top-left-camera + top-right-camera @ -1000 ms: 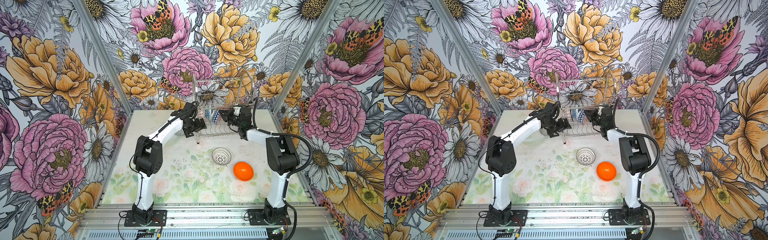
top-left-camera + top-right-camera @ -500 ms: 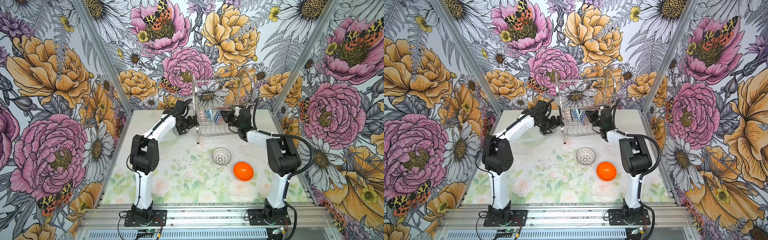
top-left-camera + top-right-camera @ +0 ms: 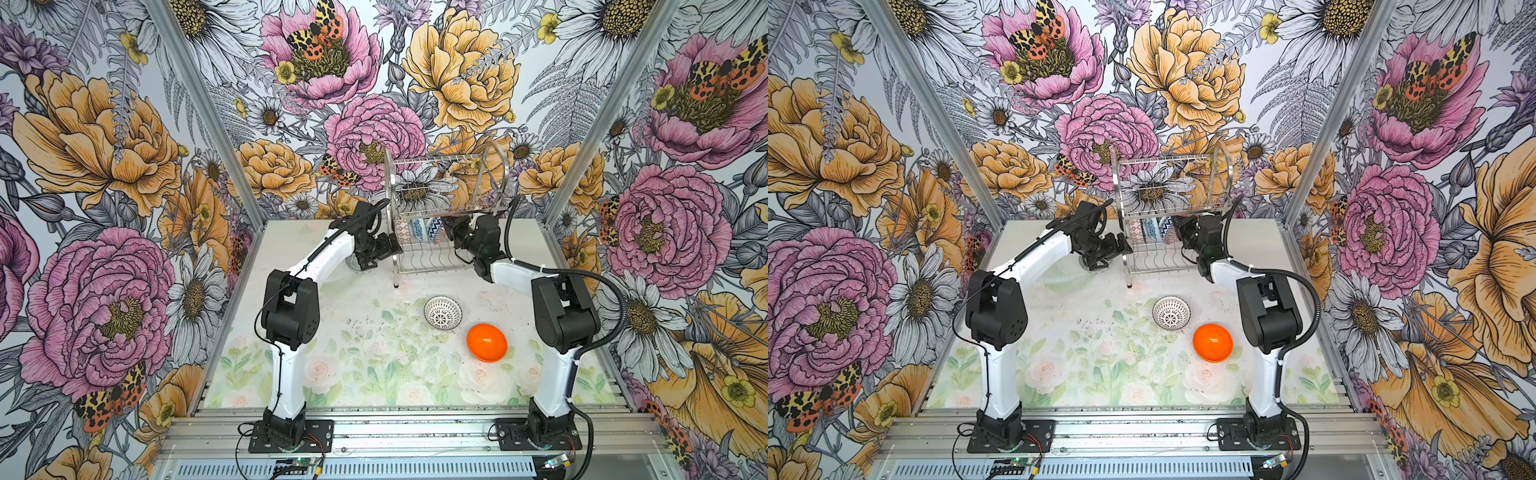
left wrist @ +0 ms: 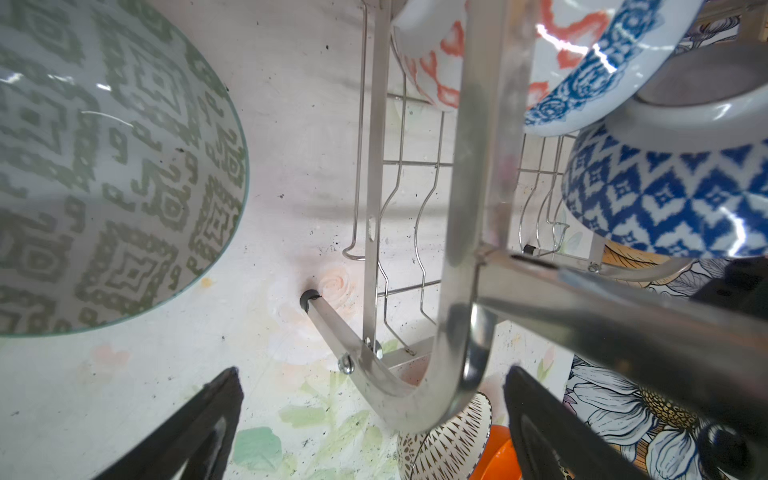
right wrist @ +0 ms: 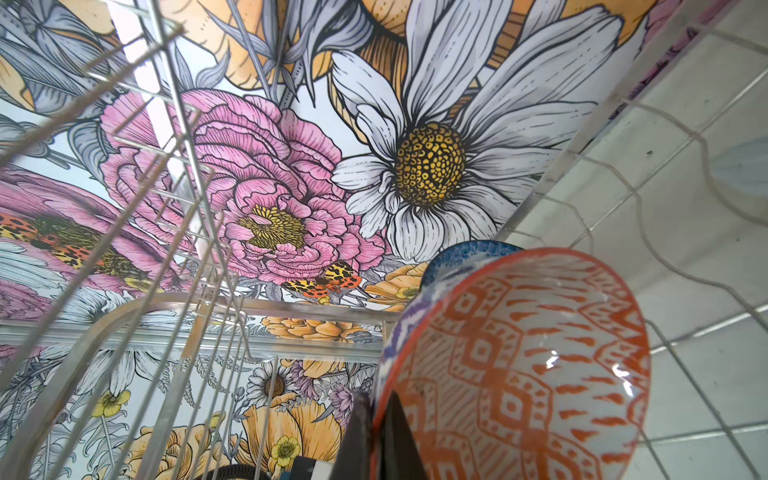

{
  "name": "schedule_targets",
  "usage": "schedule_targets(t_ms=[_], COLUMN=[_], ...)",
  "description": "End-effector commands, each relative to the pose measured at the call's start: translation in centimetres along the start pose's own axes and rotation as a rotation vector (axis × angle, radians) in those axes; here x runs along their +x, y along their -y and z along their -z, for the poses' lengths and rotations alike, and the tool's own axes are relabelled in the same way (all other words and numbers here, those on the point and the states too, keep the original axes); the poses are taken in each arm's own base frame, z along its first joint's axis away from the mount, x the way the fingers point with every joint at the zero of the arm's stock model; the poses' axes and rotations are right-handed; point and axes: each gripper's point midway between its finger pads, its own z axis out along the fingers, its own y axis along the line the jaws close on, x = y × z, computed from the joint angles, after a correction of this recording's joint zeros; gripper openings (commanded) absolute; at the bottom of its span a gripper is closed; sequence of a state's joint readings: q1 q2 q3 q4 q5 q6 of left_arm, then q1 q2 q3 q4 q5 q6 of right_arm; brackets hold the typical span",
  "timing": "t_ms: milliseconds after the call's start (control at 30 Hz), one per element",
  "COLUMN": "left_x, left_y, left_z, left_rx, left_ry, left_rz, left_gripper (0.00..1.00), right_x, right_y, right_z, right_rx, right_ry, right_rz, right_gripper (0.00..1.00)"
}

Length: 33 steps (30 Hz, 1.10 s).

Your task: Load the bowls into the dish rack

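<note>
Dish rack [image 3: 389,195]: set at the far middle of the table [image 3: 374,353], with a row of bowls [image 3: 417,228] stood in its lower tier.
Right pincer [image 5: 380,440]: clenched on the rim of the orange-lined bowl [image 5: 519,365], at the right end of that row.
Left pincer [image 4: 374,374]: spread wide and empty beside the rack's left end frame, with the grey-green bowl [image 4: 116,166] close by on the table.
Waiting: the lattice bowl [image 3: 442,312] and the orange bowl [image 3: 486,342], near right.
Done well: the held bowl is to be settled into a wire slot before its rim is let go.

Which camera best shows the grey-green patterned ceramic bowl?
The left wrist view: the grey-green bowl looms large, pattern sharp. In both top views the left gripper hides most of it; the right wrist view shows nothing clear.
</note>
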<state>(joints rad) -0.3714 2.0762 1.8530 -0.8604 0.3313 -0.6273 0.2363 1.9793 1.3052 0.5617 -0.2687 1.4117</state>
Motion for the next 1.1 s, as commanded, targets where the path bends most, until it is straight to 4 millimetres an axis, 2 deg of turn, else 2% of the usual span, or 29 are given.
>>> schedule_targets(t_ms=[0, 300, 667, 1067], left_x=[0.5, 1.5, 2.2, 3.4], left_y=[0.5, 0.8, 1.6, 0.9], left_z=[-0.4, -0.8, -1.0, -1.0], left_rx=[0.017, 0.013, 0.021, 0.002], left_ry=[-0.016, -0.032, -0.043, -0.062], left_rz=[-0.024, -0.043, -0.057, -0.062], left_gripper=[0.99, 0.99, 0.99, 0.99], right_x=[-3.3, -4.6, -4.0, -3.1], right_y=[-3.8, -2.2, 0.5, 1.3], right_z=[0.0, -0.3, -0.4, -2.5], right_rx=[-0.115, -0.074, 0.027, 0.003], right_ry=[0.139, 0.231, 0.292, 0.286], right_rz=[-0.003, -0.075, -0.104, -0.127], right_gripper=[0.00, 0.00, 0.00, 0.00])
